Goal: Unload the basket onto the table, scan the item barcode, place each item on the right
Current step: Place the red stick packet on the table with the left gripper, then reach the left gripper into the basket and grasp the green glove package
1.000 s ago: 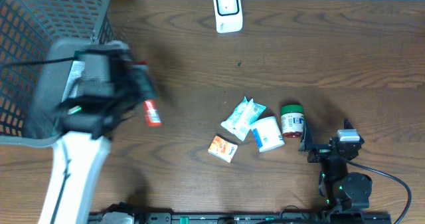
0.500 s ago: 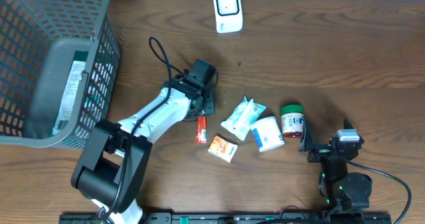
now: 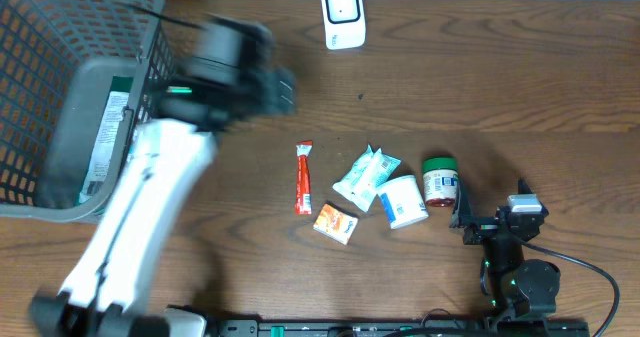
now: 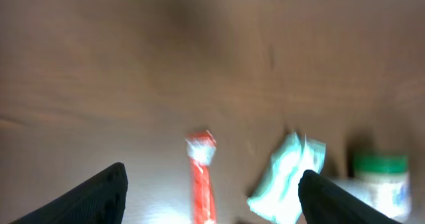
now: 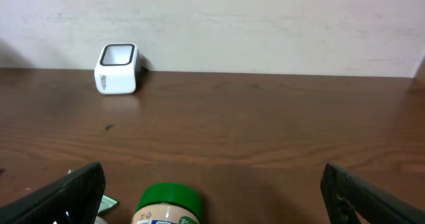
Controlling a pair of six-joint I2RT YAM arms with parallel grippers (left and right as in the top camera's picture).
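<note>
**Left arm**: a long white link, smeared by motion blur, capped by a black wrist block bearing a small green light. The left fingers show as plain dark wedges in the wrist view.

**Right arm**: a compact black body with rounded joint housings, green indicator lights, a pale grey module and a thin black cable curving from its side. The right fingers are likewise dark and matte.
</note>
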